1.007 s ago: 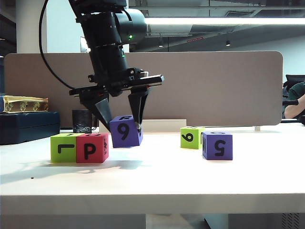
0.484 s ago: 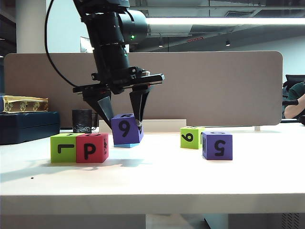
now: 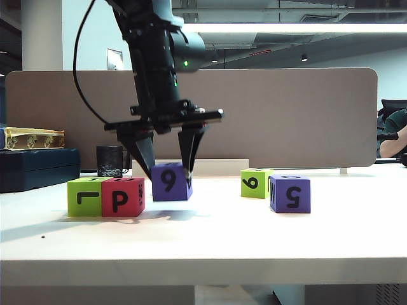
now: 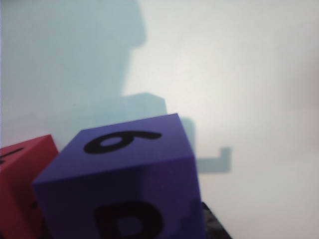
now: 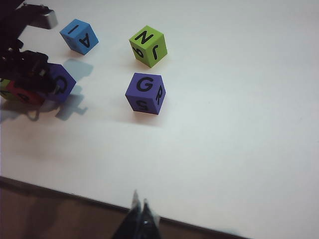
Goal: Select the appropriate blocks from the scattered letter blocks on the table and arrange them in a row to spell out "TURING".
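Exterior view: left hand (image 3: 170, 166) grips purple cube (image 3: 170, 182) beside red cube (image 3: 123, 196); third placement under way. Right hand (image 5: 140, 208) closed, empty; three remain.

White table (image 3: 210, 241) carries scattered letter blocks (image 5: 145, 92) and a black mug (image 3: 109, 161).

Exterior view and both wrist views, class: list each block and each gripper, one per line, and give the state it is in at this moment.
left gripper: shut on the purple 6 block, beside the row
purple 6 block: gripped, upright
red block: resting, touching the green L block
green L block: resting, row's end
green N block: loose
purple G block: loose
blue block: loose
right gripper: shut, empty, near the table's edge
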`<state>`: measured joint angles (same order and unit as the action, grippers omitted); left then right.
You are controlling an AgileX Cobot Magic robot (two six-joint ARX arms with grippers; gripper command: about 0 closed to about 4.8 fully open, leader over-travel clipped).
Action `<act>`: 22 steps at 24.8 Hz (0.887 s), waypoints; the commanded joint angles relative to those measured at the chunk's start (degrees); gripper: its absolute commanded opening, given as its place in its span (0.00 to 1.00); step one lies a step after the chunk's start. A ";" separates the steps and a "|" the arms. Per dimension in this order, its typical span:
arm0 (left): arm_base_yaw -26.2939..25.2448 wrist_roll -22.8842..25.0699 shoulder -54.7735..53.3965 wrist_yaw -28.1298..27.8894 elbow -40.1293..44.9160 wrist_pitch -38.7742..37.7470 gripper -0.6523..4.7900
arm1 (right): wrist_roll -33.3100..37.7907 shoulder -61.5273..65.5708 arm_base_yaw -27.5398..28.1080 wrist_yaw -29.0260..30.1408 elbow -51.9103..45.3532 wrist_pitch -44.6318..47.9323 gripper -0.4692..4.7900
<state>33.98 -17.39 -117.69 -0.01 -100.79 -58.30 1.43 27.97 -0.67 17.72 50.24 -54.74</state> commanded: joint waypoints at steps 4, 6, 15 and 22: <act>-0.09 0.44 -1.53 1.36 -0.20 -0.33 0.61 | -0.17 0.04 0.00 0.33 0.33 0.90 0.09; -0.11 0.44 -1.66 1.33 -0.17 -0.63 0.61 | -0.15 0.02 -0.02 0.94 0.33 0.85 0.09; -0.46 0.44 -2.38 1.31 -0.17 -0.92 0.61 | -0.15 0.02 -0.04 17.33 0.33 0.79 0.09; -0.48 0.44 -3.52 1.31 -0.17 -1.05 0.63 | -0.15 0.00 -0.04 16.98 0.35 0.74 0.09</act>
<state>33.56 -17.39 -120.73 1.10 -100.90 -59.20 1.43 27.97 -0.69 34.50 50.24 -54.74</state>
